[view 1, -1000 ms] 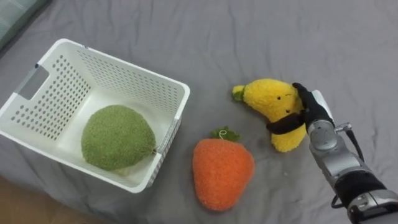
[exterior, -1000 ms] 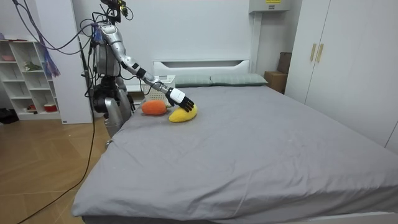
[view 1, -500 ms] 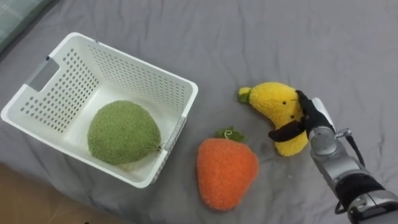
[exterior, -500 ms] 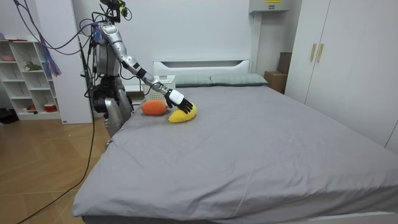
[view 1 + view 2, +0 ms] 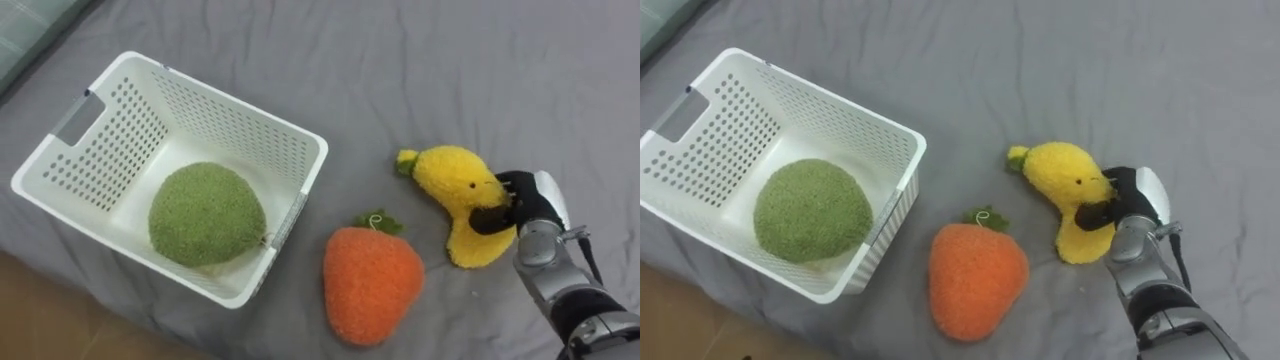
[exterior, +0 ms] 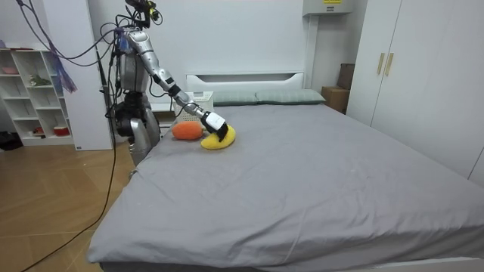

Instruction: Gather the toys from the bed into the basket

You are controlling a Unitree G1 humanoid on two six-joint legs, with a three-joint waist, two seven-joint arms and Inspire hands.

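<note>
In white perforated basket [image 5: 240, 125]: green plush ball [image 5: 205, 213]. Beside it, uncollected: orange plush carrot [image 5: 372, 283], yellow plush banana [image 5: 455, 180] gripped by right hand [image 5: 530, 198].

No words, numbers or signs can be read anywhere in this scene. In the room view, a small yellow label [image 6: 330, 1] sits on a white unit [image 6: 321, 9] high on the wall. Its print is too small to make out.
</note>
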